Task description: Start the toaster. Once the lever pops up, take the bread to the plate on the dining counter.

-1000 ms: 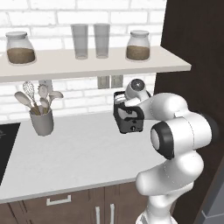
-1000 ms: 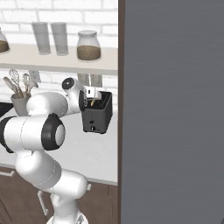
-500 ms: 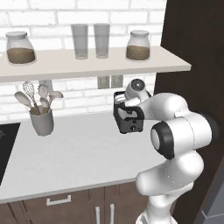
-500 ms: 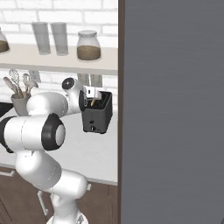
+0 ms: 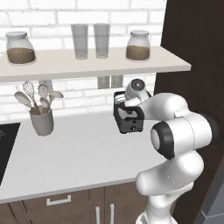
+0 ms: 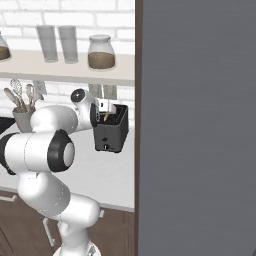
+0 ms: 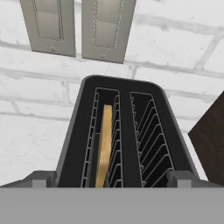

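Left base view: black toaster [image 5: 130, 118] is seen on the pale counter [image 5: 78, 153], beside a utensil crock [image 5: 41, 121].
Right base view: the toaster [image 6: 111, 131] is partly covered by the arm.
Hand view: end effector [image 7: 112, 178] is spread wide, released, above the toaster [image 7: 122, 131]; bread [image 7: 104, 146] is lodged in the left slot.

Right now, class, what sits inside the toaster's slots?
The toaster holds the bread in one slot; the other looks empty. The bread's lower part is hidden by the slot.

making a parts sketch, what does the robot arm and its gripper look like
The arm is glossy white with rounded, bulging segments and black rings with grey discs at the joints. No cables show. The gripper has two small dark grey, blocky fingertips.
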Motion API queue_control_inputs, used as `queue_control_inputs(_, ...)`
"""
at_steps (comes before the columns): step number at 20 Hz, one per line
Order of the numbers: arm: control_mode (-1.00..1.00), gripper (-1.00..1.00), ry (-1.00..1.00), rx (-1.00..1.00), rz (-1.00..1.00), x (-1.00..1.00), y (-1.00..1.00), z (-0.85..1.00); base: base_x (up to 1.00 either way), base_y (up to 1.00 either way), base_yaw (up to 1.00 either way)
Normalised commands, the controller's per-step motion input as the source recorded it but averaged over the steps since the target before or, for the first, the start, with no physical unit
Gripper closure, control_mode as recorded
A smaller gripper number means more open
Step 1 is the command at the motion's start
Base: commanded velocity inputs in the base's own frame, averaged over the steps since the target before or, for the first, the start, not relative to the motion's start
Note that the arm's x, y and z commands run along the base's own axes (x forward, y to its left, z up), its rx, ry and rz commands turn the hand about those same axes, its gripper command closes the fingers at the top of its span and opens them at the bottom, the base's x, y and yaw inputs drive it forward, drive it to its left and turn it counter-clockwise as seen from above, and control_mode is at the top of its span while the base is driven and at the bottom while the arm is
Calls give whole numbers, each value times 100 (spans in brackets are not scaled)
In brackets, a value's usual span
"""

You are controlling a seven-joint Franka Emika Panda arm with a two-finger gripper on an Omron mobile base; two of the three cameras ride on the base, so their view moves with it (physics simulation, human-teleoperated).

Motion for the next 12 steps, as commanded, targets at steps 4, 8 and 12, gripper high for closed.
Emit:
queue_control_inputs(4, -100, -100, 0, 0, 0, 0, 0, 0, 0, 0, 0)
queue_control_inputs(8, -100, -100, 0, 0, 0, 0, 0, 0, 0, 0, 0)
queue_control_inputs(12, -100, -100, 0, 0, 0, 0, 0, 0, 0, 0, 0)
